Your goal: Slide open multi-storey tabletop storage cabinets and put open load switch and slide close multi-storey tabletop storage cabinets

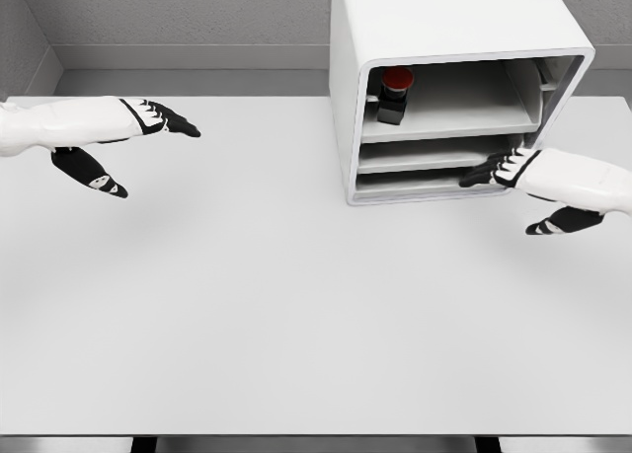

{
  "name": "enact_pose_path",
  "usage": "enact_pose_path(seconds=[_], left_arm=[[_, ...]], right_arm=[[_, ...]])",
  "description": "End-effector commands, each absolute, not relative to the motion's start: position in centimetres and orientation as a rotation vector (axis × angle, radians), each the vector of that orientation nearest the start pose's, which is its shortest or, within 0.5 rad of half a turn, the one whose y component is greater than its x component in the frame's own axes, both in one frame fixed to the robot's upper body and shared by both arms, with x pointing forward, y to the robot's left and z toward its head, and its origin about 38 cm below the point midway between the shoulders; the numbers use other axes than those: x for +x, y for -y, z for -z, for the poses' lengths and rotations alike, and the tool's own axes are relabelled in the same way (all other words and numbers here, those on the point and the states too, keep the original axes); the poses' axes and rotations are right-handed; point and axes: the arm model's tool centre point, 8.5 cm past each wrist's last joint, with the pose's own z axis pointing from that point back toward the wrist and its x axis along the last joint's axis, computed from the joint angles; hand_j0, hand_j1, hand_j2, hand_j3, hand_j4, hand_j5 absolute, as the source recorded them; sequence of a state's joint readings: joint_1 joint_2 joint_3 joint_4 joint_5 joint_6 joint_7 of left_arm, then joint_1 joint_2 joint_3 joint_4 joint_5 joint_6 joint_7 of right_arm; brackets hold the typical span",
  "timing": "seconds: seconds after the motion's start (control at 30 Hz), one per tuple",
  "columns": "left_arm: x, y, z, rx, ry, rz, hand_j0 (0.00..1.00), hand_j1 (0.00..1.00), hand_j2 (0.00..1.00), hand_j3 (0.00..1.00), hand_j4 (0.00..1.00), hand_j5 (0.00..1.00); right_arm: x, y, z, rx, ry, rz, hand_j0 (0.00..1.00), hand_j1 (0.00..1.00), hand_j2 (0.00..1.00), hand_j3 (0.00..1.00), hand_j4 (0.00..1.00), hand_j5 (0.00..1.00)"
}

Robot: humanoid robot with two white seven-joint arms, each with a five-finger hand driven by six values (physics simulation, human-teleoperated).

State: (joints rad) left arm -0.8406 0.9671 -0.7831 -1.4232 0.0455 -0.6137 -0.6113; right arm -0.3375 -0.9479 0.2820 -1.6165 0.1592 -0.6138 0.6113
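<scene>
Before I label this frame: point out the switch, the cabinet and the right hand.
switch (396, 79), head view, on its red cap.
cabinet (444, 9), head view, on its white top.
right hand (513, 167), head view, on its knuckles.

A white table (296, 315) fills most of the view, its near edge running along the bottom. Behind it stands a grey wall (188, 14), with a paler ledge (188, 58), perhaps a skirting, at its foot.
</scene>
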Motion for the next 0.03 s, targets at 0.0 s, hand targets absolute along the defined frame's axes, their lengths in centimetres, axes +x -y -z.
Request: enact_pose_path(seconds=[0.0], left_arm=[[43.68, -32.80, -28.17, 0.191, 1.517, 1.956, 1.00, 1.00, 1.00, 1.00, 1.00, 1.00]], right_arm=[[37.55, 35.01, -25.02, -0.325, 1.523, -1.949, 1.00, 1.00, 1.00, 1.00, 1.00, 1.00]])
